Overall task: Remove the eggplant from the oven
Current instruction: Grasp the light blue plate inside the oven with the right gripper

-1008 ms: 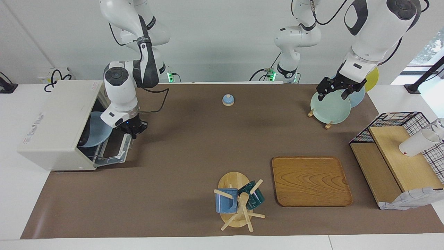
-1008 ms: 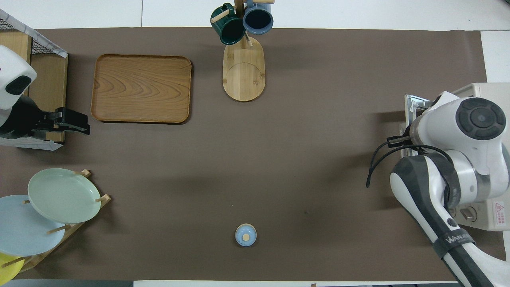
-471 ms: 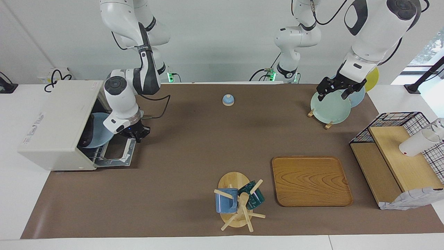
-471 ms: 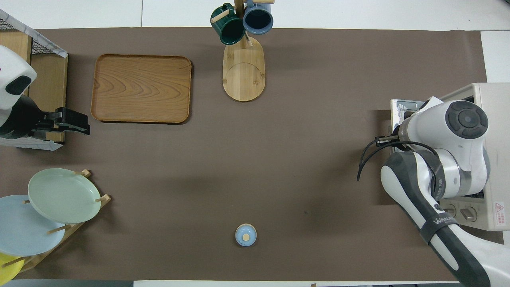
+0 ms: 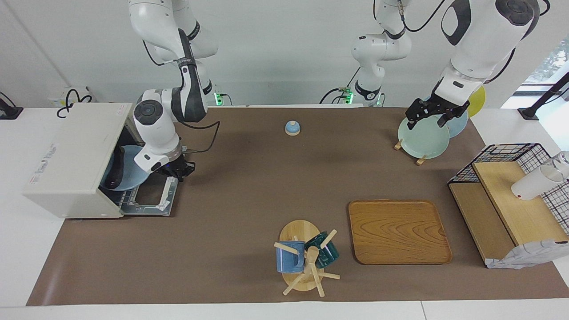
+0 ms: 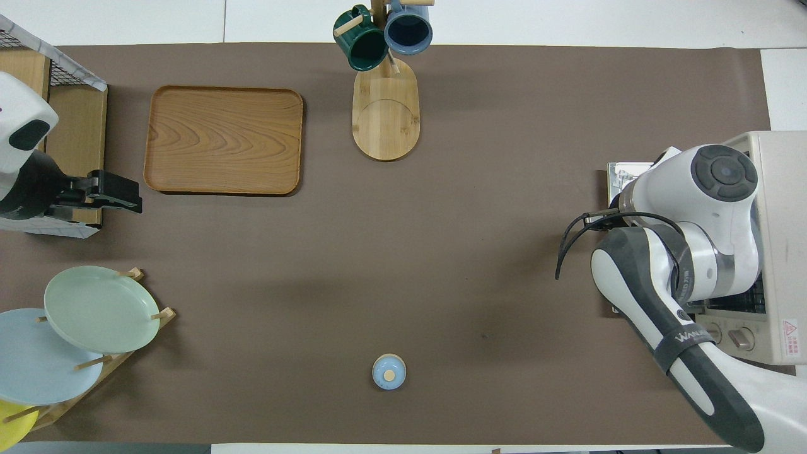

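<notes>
The cream-white oven [image 5: 71,155] stands at the right arm's end of the table and also shows in the overhead view [image 6: 782,189]. Its door [image 5: 153,195] lies open and flat on the mat. Inside, the dark eggplant [image 5: 117,171] lies on a light blue plate [image 5: 132,175] on the rack. My right gripper [image 5: 178,170] is low at the door's outer edge, shut and empty, pressing on the door. In the overhead view the right arm hides it and the eggplant. My left gripper [image 5: 430,117] waits open and empty over the table between the plate rack and the wooden tray, also seen in the overhead view [image 6: 120,192].
A blue bell [image 5: 292,128] sits mid-table near the robots. A plate rack [image 5: 422,140] with several plates, a wooden tray [image 5: 398,231] and a black wire basket [image 5: 511,200] with a white cup [image 5: 533,184] stand toward the left arm's end. A mug tree [image 5: 304,258] is farthest from the robots.
My right gripper swung out and down from the oven, bringing the door from part-open to flat. The plate and eggplant inside now show more. The left arm has not moved.
</notes>
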